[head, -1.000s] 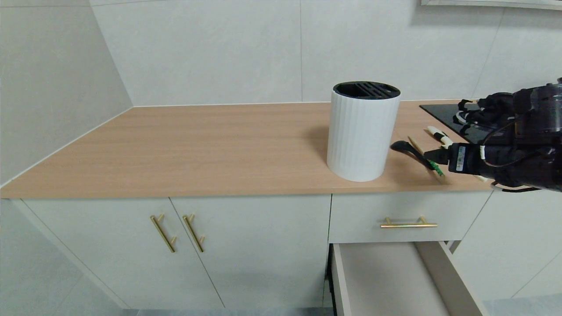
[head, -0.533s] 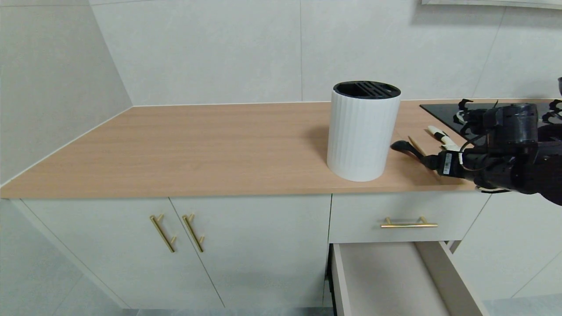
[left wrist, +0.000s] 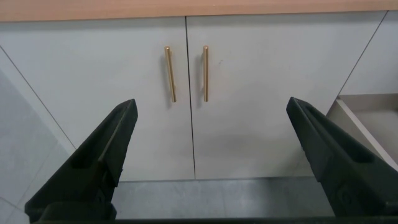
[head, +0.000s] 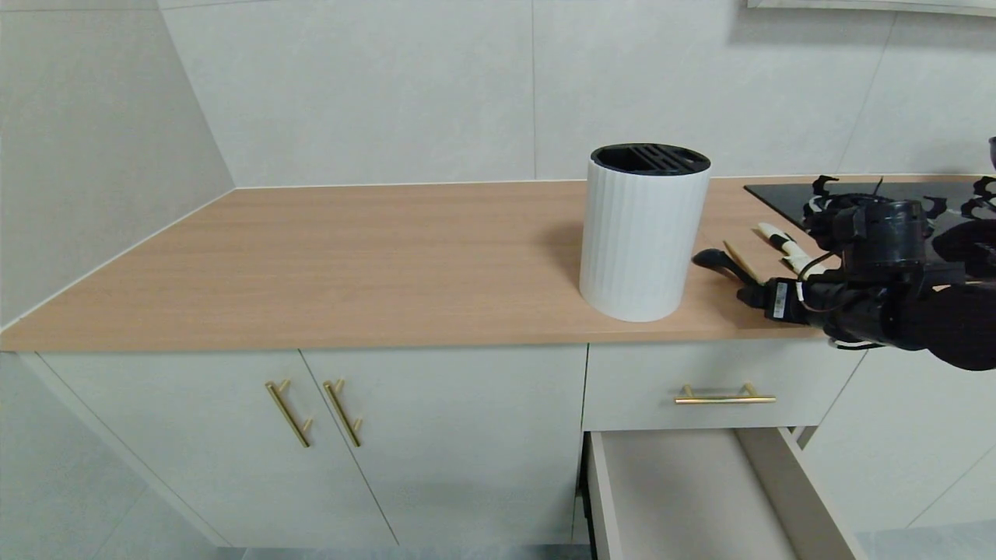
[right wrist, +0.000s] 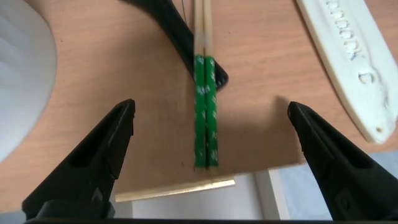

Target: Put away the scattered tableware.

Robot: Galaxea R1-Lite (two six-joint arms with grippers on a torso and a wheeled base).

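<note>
The right gripper (head: pixel 748 295) reaches level over the counter's (head: pixel 350 257) front edge, its 2 fingers spread wide with the chopsticks (right wrist: pixel 205 124) between them and not touched. The left gripper (left wrist: pixel 211 118), also spread, faces the cabinet doors (left wrist: pixel 249 112) low down. The 2 pale chopsticks with green ends lie side by side across the black spoon's (head: pixel 712 260) handle, their green ends near the edge, with bare wood between the white holder (head: pixel 642 233) and the white utensil (right wrist: pixel 351 62).
</note>
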